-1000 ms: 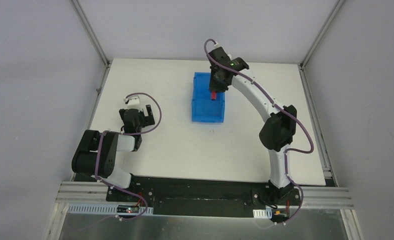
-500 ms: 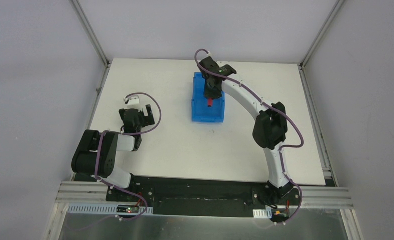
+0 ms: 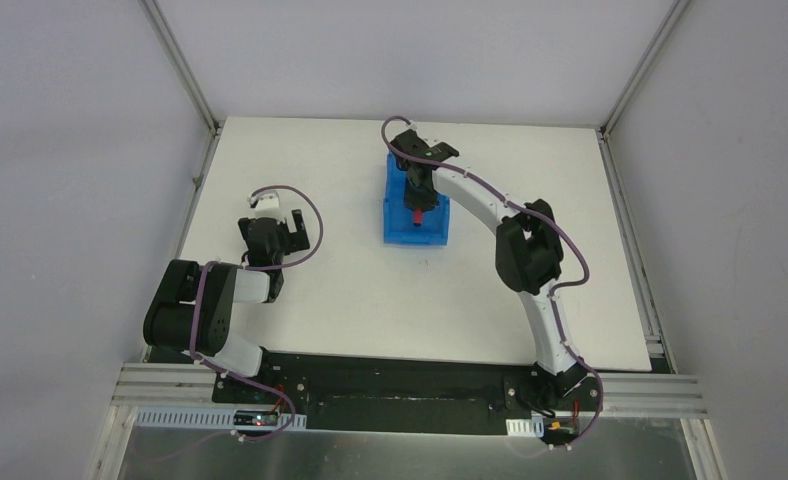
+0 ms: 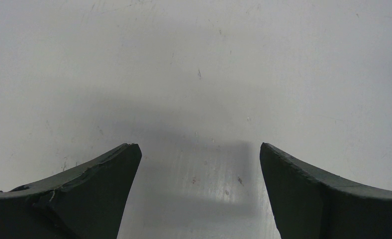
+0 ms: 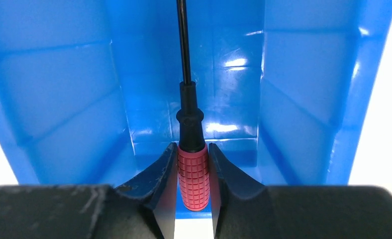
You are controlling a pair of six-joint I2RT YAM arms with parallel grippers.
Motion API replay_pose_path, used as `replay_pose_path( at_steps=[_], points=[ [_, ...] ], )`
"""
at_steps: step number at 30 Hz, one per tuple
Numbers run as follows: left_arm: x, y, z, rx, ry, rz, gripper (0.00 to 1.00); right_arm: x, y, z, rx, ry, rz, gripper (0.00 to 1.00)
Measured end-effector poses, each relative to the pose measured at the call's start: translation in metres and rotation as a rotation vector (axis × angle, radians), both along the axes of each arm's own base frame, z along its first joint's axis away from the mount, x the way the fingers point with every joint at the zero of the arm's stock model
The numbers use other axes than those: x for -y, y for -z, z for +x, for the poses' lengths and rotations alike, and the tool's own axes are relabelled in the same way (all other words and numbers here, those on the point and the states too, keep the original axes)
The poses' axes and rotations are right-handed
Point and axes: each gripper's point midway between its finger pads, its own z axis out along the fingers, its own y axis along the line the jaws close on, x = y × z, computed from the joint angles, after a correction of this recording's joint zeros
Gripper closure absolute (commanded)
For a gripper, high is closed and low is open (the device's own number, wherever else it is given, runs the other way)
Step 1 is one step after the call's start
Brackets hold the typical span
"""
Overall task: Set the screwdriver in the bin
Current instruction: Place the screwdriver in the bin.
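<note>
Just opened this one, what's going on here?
The right gripper is shut on the handle of a small red-handled screwdriver with a thin dark shaft. It holds the tool over the bright blue rectangular plastic open-top bin, shaft pointing in between the walls. It has not yet been released. The left gripper hangs open over the white table, holding nothing.
</note>
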Motion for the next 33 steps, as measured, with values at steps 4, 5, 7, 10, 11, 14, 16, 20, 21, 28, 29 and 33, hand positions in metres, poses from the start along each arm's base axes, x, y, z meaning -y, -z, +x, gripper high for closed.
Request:
replay_pose_path(
  at_steps=[4,5,7,10,11,14,16,20,21,28,29,33],
  points=[
    [0.000,0.000,0.000,0.000,0.000,0.000,0.01,-0.001,0.010,0.004,0.002,0.003,-0.008,0.83],
    [0.000,0.000,0.000,0.000,0.000,0.000,0.01,-0.002,0.013,0.005,0.001,0.003,-0.011,0.83],
    [0.000,0.000,0.000,0.000,0.000,0.000,0.01,-0.002,0.018,0.006,-0.001,0.005,-0.016,0.83],
    [0.000,0.000,0.000,0.000,0.000,0.000,0.01,-0.003,0.026,0.007,-0.006,0.006,-0.022,0.83],
    [0.000,0.000,0.000,0.000,0.000,0.000,0.01,-0.003,0.029,0.008,-0.008,0.005,-0.025,0.82],
    [0.000,0.000,0.000,0.000,0.000,0.000,0.01,-0.003,0.037,0.008,-0.016,0.006,-0.032,0.79],
    [0.000,0.000,0.000,0.000,0.000,0.000,0.01,-0.003,0.042,0.009,-0.022,0.006,-0.037,0.77],
    [0.000,0.000,0.000,0.000,0.000,0.000,0.01,-0.003,0.049,0.008,-0.031,0.007,-0.045,0.74],
    [0.000,0.000,0.000,0.000,0.000,0.000,0.01,-0.002,0.050,0.008,-0.034,0.006,-0.047,0.72],
    [0.000,0.000,0.000,0.000,0.000,0.000,0.01,-0.002,0.052,0.008,-0.036,0.012,-0.047,0.57],
    [0.000,0.000,0.000,0.000,0.000,0.000,0.01,-0.002,0.052,0.008,-0.036,0.012,-0.047,0.55],
    [0.000,0.000,0.000,0.000,0.000,0.000,0.01,-0.002,0.052,0.008,-0.035,0.014,-0.049,0.53]
  ],
)
